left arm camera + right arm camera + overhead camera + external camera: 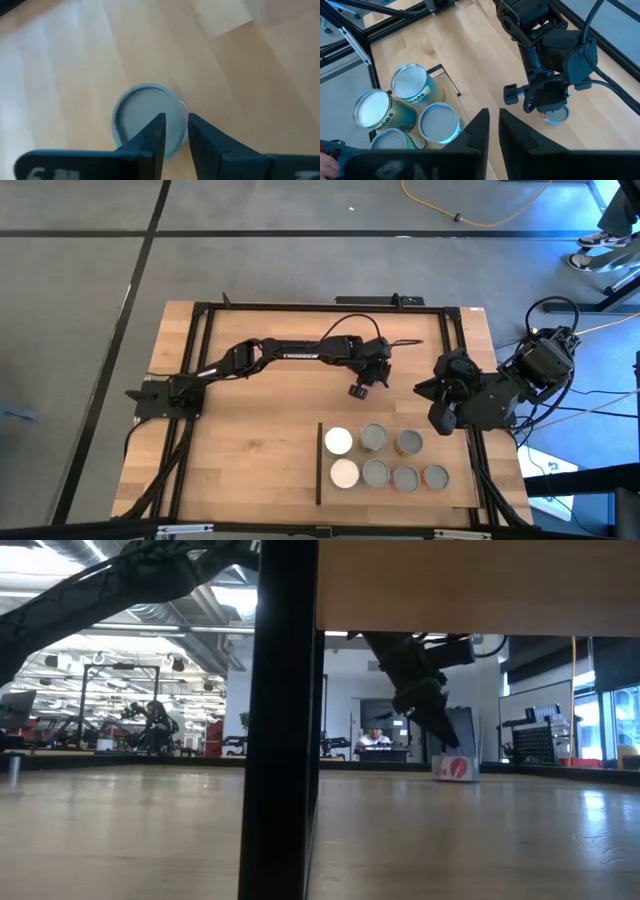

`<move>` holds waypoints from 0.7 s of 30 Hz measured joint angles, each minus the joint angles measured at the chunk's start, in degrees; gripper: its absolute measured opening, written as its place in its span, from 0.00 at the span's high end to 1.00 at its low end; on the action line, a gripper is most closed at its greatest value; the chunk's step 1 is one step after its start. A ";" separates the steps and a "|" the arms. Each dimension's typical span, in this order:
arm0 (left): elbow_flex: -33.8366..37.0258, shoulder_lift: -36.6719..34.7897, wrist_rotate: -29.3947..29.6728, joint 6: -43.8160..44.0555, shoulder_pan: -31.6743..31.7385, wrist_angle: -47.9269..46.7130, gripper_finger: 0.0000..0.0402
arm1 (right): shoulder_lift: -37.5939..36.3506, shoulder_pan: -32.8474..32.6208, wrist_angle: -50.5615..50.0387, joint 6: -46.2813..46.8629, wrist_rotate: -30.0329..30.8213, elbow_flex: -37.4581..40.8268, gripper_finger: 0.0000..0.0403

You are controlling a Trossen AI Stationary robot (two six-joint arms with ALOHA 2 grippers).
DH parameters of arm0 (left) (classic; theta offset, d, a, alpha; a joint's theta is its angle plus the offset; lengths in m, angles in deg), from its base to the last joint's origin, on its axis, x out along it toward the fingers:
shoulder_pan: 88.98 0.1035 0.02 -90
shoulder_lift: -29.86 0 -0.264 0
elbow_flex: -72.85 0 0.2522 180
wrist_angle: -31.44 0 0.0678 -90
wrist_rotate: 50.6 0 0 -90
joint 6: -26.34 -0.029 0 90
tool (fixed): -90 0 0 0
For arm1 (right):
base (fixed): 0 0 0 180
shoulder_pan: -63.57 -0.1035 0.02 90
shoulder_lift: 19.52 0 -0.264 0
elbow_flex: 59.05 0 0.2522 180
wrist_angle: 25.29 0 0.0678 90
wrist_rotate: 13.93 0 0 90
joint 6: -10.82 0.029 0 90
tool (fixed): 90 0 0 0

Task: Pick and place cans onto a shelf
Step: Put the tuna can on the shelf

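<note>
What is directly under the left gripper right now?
Under the left gripper stands one can, grey top up, on the bare tabletop. The fingers cover part of its top, and its side is mostly hidden.

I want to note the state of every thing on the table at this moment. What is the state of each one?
loose can: upright on the tabletop, outside the shelf, directly under the left gripper.
seven cans: upright on the shelf, in two rows.
shelf: raised above the tabletop, partly filled.
left gripper: above the loose can.
right gripper: holding nothing, beside the shelf.
</note>
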 joint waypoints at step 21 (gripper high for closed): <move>-2.16 -20.75 -4.56 3.64 3.55 -14.19 0.86 | -4.68 5.50 0.00 3.52 4.41 7.75 0.89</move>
